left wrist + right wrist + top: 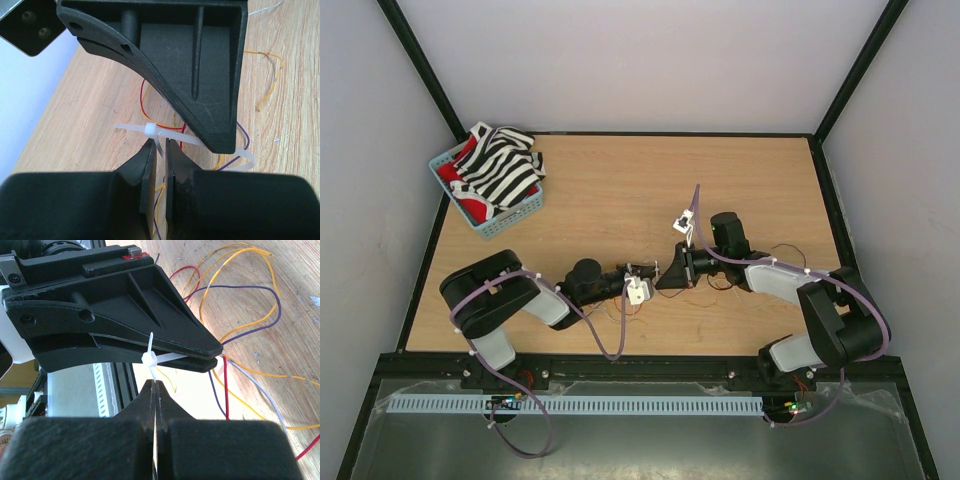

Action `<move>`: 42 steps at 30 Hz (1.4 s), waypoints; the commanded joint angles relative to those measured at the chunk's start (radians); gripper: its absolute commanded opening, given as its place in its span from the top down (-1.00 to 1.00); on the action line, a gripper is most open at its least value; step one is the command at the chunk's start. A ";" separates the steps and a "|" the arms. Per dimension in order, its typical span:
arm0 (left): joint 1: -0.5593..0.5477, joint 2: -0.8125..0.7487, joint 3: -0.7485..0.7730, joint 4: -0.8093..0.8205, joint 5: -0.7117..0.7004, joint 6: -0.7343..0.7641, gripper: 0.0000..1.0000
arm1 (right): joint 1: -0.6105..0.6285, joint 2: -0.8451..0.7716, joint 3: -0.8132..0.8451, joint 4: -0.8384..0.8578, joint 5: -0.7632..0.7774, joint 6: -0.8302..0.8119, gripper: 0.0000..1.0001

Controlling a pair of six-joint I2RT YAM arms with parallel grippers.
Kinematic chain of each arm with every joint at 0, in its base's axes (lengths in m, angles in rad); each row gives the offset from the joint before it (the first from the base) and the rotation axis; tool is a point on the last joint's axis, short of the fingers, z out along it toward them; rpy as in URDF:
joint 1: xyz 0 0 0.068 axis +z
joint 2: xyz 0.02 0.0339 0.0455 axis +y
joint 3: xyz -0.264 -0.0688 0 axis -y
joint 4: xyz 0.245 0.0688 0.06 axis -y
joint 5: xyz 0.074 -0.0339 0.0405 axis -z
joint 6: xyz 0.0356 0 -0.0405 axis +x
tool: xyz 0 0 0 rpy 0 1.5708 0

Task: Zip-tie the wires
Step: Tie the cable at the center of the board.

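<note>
The two pincers met tip to tip near the middle of the table [620, 190], a little toward 6 o'clock in the top view. The right pincer [155, 390] was pressed fully together on the zip tie [148, 359], whose thin tail ran from the small square head toward 6 o'clock straight into the closed fingertips. The left pincer [160, 150] stood only a narrow slit apart. A stretch of the pale strip passed through that gap without filling it, so I could not tell whether it was pinched.

In the right wrist view, the wires [226, 390] gathered just at 3 o'clock of the head. These were red, orange-yellow, purple and pale strands, and they fanned out loosely over the wood toward 1 and 5 o'clock.

A blue basket [515, 215] with a striped cloth [505, 170] sat at 10 o'clock on the table, well apart.
</note>
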 commanded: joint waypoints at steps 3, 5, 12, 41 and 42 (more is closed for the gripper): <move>-0.002 -0.047 0.013 0.044 0.016 -0.014 0.75 | -0.006 -0.002 -0.007 0.028 -0.015 0.002 1.00; -0.002 -0.052 0.011 0.046 0.018 -0.014 0.75 | -0.006 -0.001 -0.007 0.032 -0.014 0.007 1.00; -0.002 -0.050 0.009 0.046 0.026 -0.013 0.98 | -0.007 -0.001 -0.005 0.054 -0.004 0.034 1.00; -0.056 -0.026 -0.032 0.055 -0.053 0.045 1.00 | -0.011 0.024 0.030 0.102 0.078 0.138 1.00; -0.058 -0.023 -0.032 0.056 -0.059 0.052 1.00 | -0.014 0.021 0.031 0.102 0.082 0.140 1.00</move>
